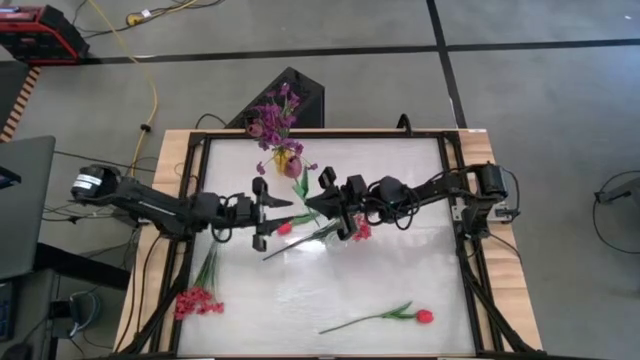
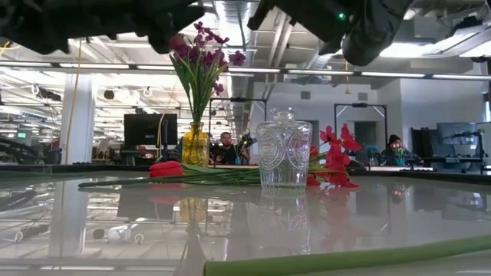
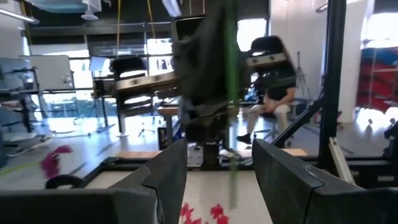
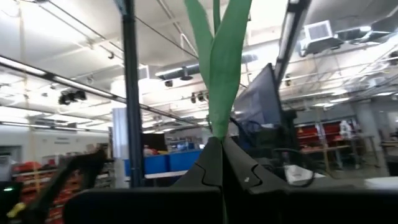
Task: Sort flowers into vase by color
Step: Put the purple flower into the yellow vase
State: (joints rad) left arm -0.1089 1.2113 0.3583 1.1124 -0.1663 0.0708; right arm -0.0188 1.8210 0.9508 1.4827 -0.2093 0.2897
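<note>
My right gripper (image 1: 314,206) (image 4: 215,144) hangs over the table's middle, shut on a green stalk with long leaves. The stalk runs toward a dark maroon tulip (image 1: 292,168) beside the yellow vase (image 1: 283,158) (image 2: 195,146), which holds purple sprays (image 2: 198,54). My left gripper (image 1: 278,212) (image 3: 221,180) faces it from the left, open, touching nothing. A clear glass vase (image 2: 284,153) stands mid-table. A red tulip (image 1: 283,228) (image 2: 166,169) lies beside it, and a red cluster (image 1: 361,232) (image 2: 336,153) lies on its other side. My right gripper pinches the flower's green stalk and leaf bases (image 4: 217,127) between its two shut fingers. The stalk stands across the fingers' line, lifted clear of the table. The flower head lies outside the wrist view.
Another red cluster (image 1: 197,301) lies near the table's near left corner. A red tulip (image 1: 423,316) on its long stem lies by the near edge, and that stem (image 2: 345,261) crosses the low view's foreground. A black frame (image 1: 452,190) borders the table.
</note>
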